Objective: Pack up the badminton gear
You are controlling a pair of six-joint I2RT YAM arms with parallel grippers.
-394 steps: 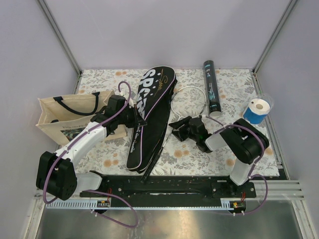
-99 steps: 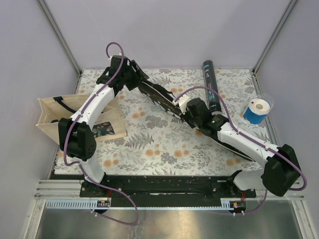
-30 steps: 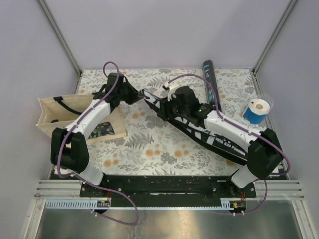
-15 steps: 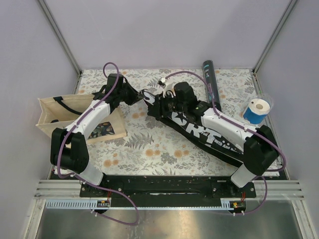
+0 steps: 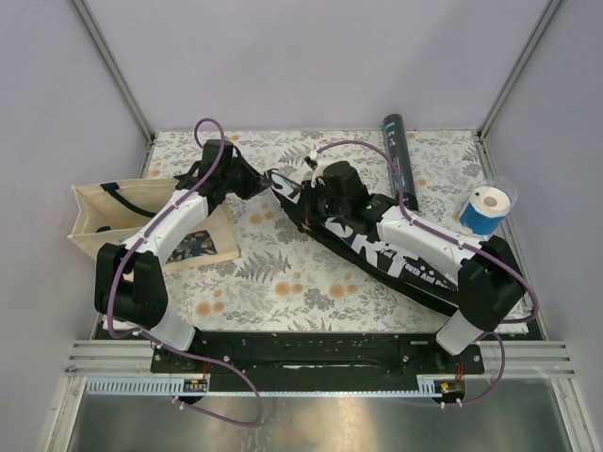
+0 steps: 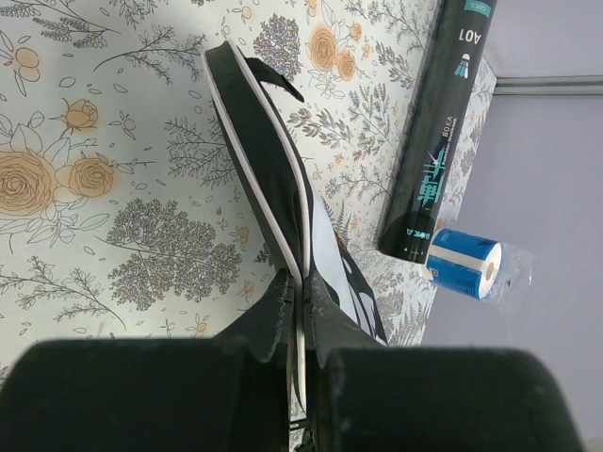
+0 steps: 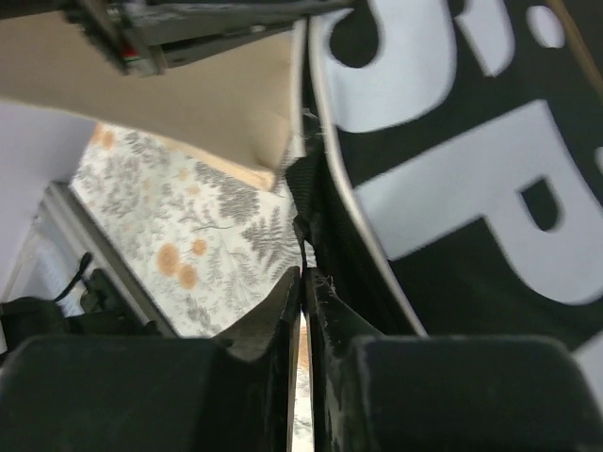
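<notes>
The work surface is a table spread with a floral cloth (image 5: 283,273), enclosed by plain lavender walls (image 5: 311,56) with aluminium posts (image 5: 113,66) rising at the back corners. The black cover (image 5: 377,264), lettered "SPORT", lies diagonally on the cloth. One end is near the back centre and the other end is near the right front corner. At the back end we see the left gripper (image 6: 300,282) closed tight on the cover's white-piped edge, with that end raised off the cloth. Further along the same edge, the fingers of the right gripper (image 7: 303,282) stand almost together, with only a thin slit between them. The piped edge runs down to the tips, but we cannot tell whether it is pinched or merely touched. The black tube (image 5: 400,174) with teal print lies flat at the back right, its length running toward the back wall, apart from the cover. The blue and white roll (image 5: 485,209) sits just to the right of the tube's near end. The beige tote bag (image 5: 104,212) lies at the left edge, partly off the cloth, with the left arm crossing above it.
</notes>
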